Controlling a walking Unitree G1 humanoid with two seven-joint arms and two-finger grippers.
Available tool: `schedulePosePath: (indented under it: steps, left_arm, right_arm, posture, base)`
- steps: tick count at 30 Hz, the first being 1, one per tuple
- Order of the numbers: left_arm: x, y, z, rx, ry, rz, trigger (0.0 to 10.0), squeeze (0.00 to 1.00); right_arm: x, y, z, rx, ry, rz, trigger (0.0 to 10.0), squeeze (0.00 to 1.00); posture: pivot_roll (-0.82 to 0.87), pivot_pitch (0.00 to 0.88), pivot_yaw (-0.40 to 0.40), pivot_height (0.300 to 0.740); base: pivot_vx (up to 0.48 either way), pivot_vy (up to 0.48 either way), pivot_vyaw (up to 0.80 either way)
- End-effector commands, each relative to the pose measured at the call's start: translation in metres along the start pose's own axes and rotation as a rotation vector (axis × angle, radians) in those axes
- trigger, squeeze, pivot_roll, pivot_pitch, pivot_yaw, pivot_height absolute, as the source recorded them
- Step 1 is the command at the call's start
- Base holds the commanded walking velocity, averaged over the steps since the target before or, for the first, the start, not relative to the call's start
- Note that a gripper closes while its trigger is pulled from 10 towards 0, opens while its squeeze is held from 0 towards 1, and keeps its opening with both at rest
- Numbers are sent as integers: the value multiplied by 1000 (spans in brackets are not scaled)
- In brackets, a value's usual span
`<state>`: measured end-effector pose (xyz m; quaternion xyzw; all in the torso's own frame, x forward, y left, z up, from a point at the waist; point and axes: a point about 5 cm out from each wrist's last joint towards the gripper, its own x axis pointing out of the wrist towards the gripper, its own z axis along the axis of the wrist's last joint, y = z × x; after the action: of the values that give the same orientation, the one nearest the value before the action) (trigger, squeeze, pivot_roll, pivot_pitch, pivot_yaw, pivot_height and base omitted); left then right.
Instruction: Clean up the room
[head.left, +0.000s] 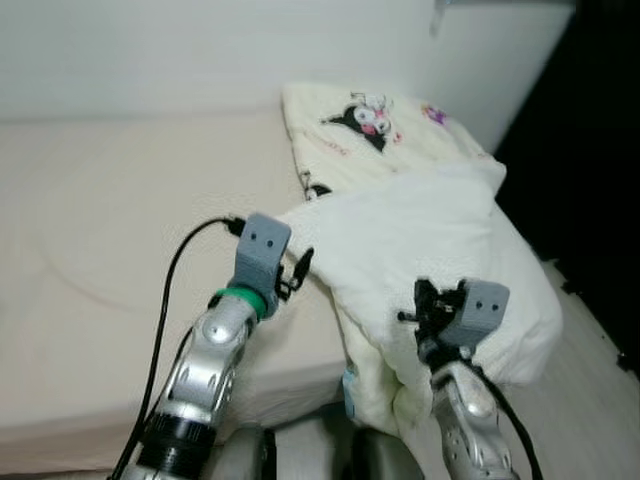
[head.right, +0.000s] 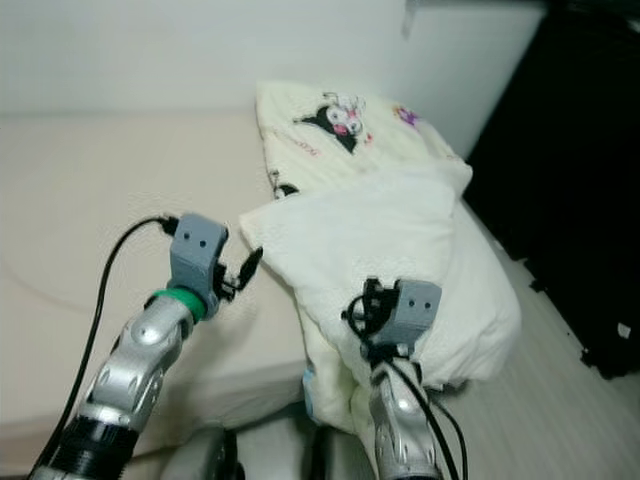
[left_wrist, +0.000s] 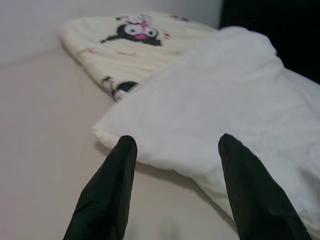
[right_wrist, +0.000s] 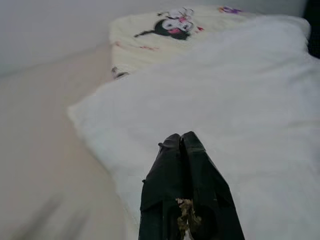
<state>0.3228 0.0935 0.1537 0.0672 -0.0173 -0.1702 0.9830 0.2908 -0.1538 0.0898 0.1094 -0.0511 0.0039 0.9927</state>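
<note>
A folded blanket, white side up (head.left: 440, 260), lies at the right edge of the beige bed (head.left: 110, 250), its right side overhanging toward the pale floor (head.left: 590, 390). Its far end shows its cream side, printed with a black cartoon character (head.left: 370, 135), which sits against the far wall.

The left pincer (left_wrist: 175, 187) is spread wide, fingers apart, aimed at the blanket's near-left corner and just short of touching it. The right pincer (right_wrist: 184, 175) is pressed closed, hovering over the blanket's top with no cloth visibly caught between its fingers.

The blanket looks light, soft and floppy, so it will likely sag and fold when lifted. A corner or seam edge gives the firmest bite. Pinching the flat top would probably gather only loose cloth.
</note>
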Motion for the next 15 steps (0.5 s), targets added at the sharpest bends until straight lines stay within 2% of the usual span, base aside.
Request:
schedulePosePath:
  steps: [1,15]
  left_arm:
    - [-1,-3,-5,-3,23,-13,10000,0]
    - [-1,-3,-6,1,27,-14,10000,0]
  right_arm:
    - [-4,-5,-6,3,22,-23,10000,0]
    - [-1,-6,0,21,-5,-11,10000,0]
  posture:
    - [0,96,14,599]
    - [2,99,18,599]
  base:
    - [0,0,0]
    - [0,0,0]
